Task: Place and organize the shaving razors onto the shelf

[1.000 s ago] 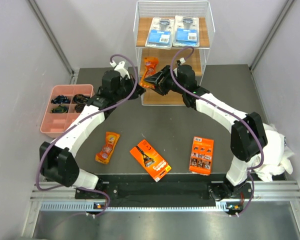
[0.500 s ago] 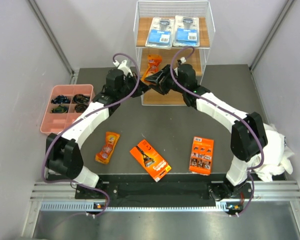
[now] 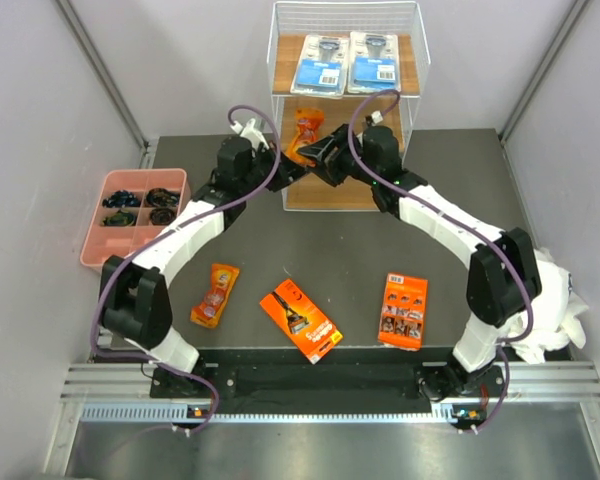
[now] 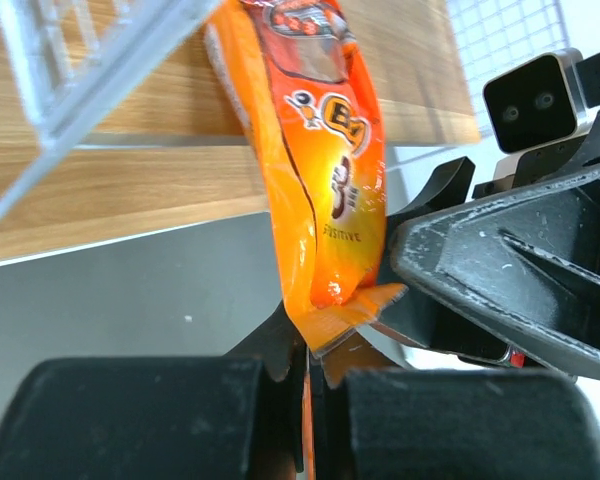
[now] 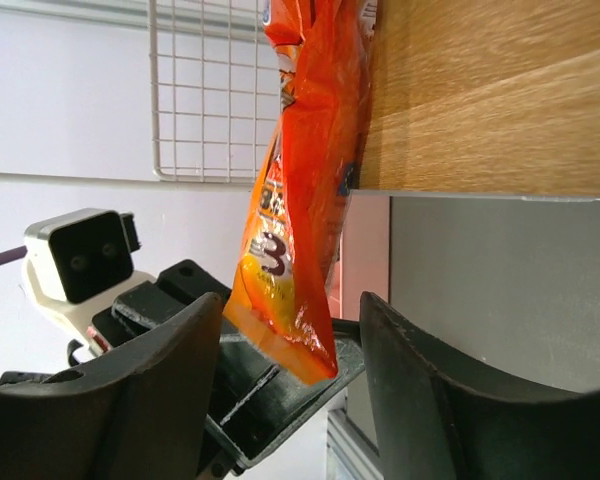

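Top external view: the two arms meet at the front edge of the shelf's (image 3: 283,70) middle board, and between them hangs one small orange pouch (image 3: 303,133) of razors, its upper part over the board's left front corner. The left gripper (image 4: 307,365) is shut with nothing between its fingers, its tips at the pouch's lower end. The right gripper (image 5: 292,300) stands spread, one finger on either side of the pouch and neither visibly touching it.

The risks follow from that. The pouch's lower seam is not gripped, so it may fold or slide away if pushed against the board. In the left wrist view a white wire of the frame crosses close by the pouch's top, and a push inward could snag it there. If the left gripper moves away while most of the pouch hangs off the front edge, the pack would likely drop to the worktop. The two grippers also sit very close, so closing the right one could strike the left fingers rather than the pouch.

Two clear-and-blue blister cards (image 3: 345,63) lie side by side on the top board. A second orange pouch (image 3: 214,294), a long orange-black box (image 3: 300,320) and an orange card (image 3: 403,311) lie along the near edge of the dark grey, matte worktop (image 3: 460,170), well apart from the shelf. A pink tray (image 3: 93,250) of small dark items sits at the left edge. Plain pale walls close in the far and side edges.
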`<move>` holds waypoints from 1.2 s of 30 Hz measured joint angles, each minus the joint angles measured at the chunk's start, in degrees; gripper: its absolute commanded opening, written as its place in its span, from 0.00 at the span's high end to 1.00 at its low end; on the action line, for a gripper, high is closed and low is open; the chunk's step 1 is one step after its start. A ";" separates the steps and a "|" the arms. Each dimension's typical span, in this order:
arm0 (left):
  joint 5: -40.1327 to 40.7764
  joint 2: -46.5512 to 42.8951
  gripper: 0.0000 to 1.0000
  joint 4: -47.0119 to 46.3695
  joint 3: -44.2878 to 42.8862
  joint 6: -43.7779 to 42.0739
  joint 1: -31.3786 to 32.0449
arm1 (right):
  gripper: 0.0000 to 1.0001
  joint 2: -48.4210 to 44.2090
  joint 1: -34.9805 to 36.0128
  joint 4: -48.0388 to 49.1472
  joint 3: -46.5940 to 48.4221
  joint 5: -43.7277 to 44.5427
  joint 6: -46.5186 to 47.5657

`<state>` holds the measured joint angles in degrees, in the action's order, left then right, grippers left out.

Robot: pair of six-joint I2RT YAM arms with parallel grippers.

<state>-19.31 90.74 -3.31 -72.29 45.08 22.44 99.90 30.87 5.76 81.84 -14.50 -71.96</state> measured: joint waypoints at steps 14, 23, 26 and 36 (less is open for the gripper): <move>0.28 3.56 1.00 -4.15 -0.48 4.70 0.09 | 0.35 -11.43 -0.52 -1.49 -6.49 0.20 0.63; 1.22 4.92 1.00 -7.45 -0.48 8.68 0.44 | 0.32 -17.38 -0.52 -5.16 -10.36 0.98 2.56; 1.97 5.46 1.00 -8.00 -0.50 9.51 1.07 | 0.32 -18.21 -0.52 -6.01 -11.56 1.22 2.99; 3.69 6.95 1.00 -8.72 -2.21 11.61 2.86 | 0.31 -20.15 -0.52 -7.43 -13.77 1.62 3.69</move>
<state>-15.62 97.69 -12.03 -74.50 56.69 25.30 79.75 30.35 -1.67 68.07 -12.88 -68.27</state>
